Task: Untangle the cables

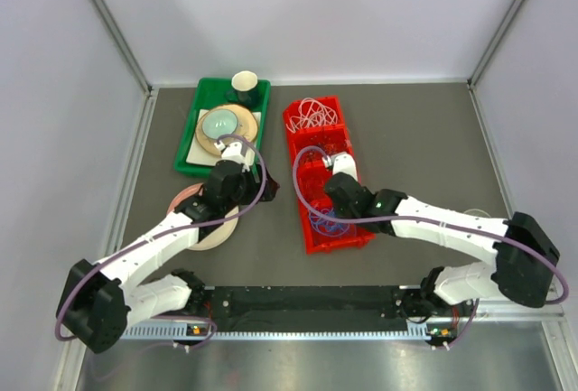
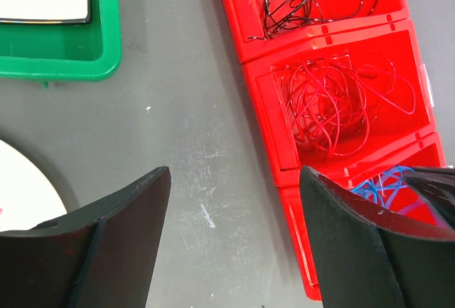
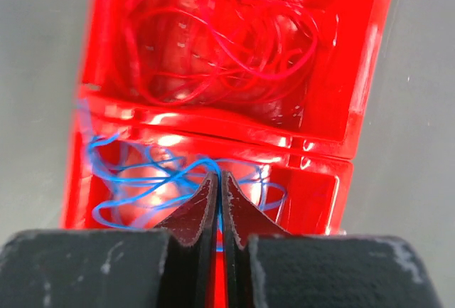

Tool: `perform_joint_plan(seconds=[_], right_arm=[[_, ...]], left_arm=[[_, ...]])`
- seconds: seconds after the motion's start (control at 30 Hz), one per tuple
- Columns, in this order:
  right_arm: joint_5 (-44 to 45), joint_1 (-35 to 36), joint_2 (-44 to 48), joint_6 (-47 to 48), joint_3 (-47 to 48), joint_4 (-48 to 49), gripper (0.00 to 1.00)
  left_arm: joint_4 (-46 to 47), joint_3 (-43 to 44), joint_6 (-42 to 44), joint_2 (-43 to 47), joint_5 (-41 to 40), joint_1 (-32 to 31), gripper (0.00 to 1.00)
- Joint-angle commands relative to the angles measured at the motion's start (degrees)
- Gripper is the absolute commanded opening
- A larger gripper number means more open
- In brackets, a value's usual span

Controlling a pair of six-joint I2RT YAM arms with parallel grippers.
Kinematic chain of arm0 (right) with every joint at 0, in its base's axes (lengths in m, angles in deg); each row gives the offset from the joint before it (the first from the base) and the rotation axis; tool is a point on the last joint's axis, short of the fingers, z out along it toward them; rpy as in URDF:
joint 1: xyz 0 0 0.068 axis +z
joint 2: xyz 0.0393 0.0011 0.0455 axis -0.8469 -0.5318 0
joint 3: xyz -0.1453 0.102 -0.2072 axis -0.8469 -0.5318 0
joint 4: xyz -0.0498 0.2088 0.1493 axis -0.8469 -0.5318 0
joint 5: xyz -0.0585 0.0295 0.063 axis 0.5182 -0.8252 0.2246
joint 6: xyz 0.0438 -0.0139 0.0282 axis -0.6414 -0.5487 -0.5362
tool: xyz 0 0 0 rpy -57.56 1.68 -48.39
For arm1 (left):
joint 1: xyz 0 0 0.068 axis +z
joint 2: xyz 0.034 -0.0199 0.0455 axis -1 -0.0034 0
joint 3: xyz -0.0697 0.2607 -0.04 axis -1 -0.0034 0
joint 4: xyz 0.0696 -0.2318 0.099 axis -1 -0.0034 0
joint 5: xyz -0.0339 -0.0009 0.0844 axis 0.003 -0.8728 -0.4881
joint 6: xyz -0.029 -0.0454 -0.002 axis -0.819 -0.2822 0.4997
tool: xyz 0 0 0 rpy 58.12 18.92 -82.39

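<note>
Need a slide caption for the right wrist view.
Right gripper pinching a strand of the blue cables in the red bin, red cables coiled in the next compartment.

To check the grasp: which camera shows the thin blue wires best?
Right wrist: the thin blue wires lie large, one strand in the shut right gripper. Left wrist shows a corner; top view, a tiny patch.

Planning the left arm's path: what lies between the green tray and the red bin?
Only bare grey tabletop, scuffed, lies between the green tray and the red bin; the left wrist view shows it, with the open left hand hovering above.
</note>
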Motion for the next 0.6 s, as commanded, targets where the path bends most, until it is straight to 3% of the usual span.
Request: perform_joint_plan(seconds=[0.0, 0.23, 0.37, 0.47, 0.5, 0.57], right_arm=[[6.34, -0.48, -2.25, 0.27, -5.78, 9.36, 0.00], [4.06, -0.49, 0.90, -0.96, -10.36, 10.16, 0.00], [3.97, -0.31, 4.86, -0.61, -8.79, 5.96, 0.00], [4.59, 0.30, 8.46, 0.01, -5.36, 2.52, 0.25], [4.85, 0.39, 9.34, 0.44, -3.87, 1.90, 0.42], [6.43, 0.39, 11.72, 0.71, -2.46, 1.11, 0.58]], left_arm=[[0.38, 0.03, 1.08, 2.41, -0.96, 0.36, 0.78], [0.20, -0.24, 1.35, 2.85, -2.01, 0.28, 0.79], [0.64, -0.15, 1.08, 2.41, -1.75, 0.36, 0.79], [1.08, 0.02, 1.17, 2.06, -1.66, 0.36, 0.79], [1.08, 0.20, 1.26, 1.62, -1.66, 0.36, 0.79], [0.73, 0.55, 1.43, 1.45, -1.57, 0.36, 0.79]])
